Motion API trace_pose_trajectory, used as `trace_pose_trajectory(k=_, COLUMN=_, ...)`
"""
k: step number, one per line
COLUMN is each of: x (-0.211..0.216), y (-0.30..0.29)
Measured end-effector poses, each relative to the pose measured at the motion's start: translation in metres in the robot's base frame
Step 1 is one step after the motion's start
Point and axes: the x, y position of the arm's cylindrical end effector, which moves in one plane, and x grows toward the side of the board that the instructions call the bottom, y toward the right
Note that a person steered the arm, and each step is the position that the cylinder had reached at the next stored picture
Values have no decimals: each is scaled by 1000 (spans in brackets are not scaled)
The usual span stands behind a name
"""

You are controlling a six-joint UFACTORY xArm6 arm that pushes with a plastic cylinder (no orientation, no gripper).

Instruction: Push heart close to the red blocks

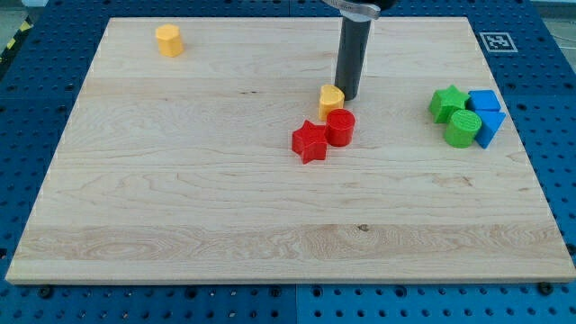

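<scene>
A small yellow heart [331, 97] lies near the middle of the wooden board, just above the red blocks. A red cylinder [340, 127] sits right below the heart, close to touching it. A red star [310, 141] lies against the cylinder's lower left. My tip [349, 94] stands on the board at the heart's right edge, touching or nearly touching it, and above the red cylinder.
A yellow hexagonal block [168, 40] sits near the board's top left. At the view's right is a cluster: a green star [446, 103], a green cylinder [463, 129], a blue cube [485, 101] and a blue triangular block [490, 129]. The board [180, 207] lies on a blue pegboard table.
</scene>
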Motion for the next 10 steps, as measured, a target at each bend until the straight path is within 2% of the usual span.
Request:
trace_pose_trajectory(k=3, x=-12, y=-4)
trace_pose_trajectory(k=6, x=22, y=-24)
trace_pose_trajectory(k=8, x=24, y=-24)
trace_pose_trajectory(k=10, x=-16, y=-19)
